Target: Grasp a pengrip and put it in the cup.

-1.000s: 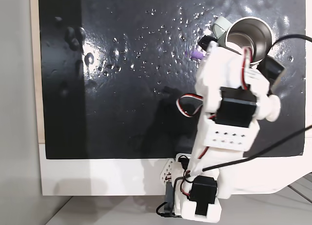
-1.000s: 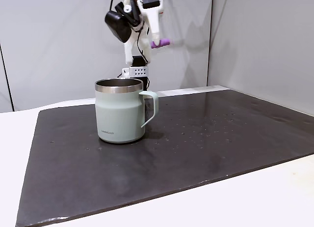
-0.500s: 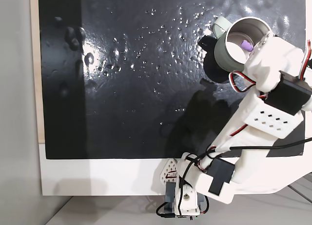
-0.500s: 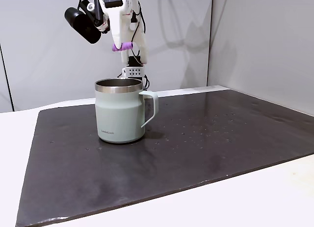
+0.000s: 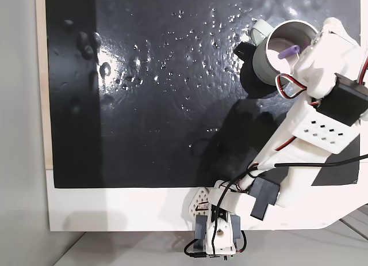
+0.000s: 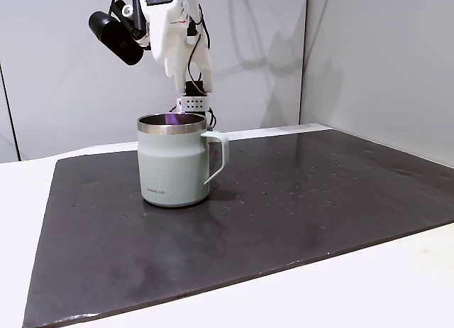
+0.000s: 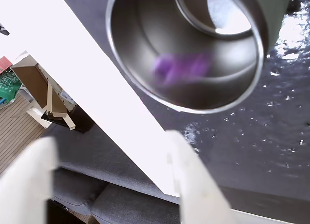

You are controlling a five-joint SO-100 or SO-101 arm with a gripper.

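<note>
Pengrip [image 5: 288, 51] inside cup [image 5: 260, 60]; cup on mat [image 6: 284, 214] on table [image 6: 369, 292]; end effector [image 6: 179, 78] above cup, fingers apart.

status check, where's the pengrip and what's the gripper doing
Gripper open, empty, above the cup. Pengrip released, blurred purple inside the cup's rim. Nothing in the way on the black mat.
</note>
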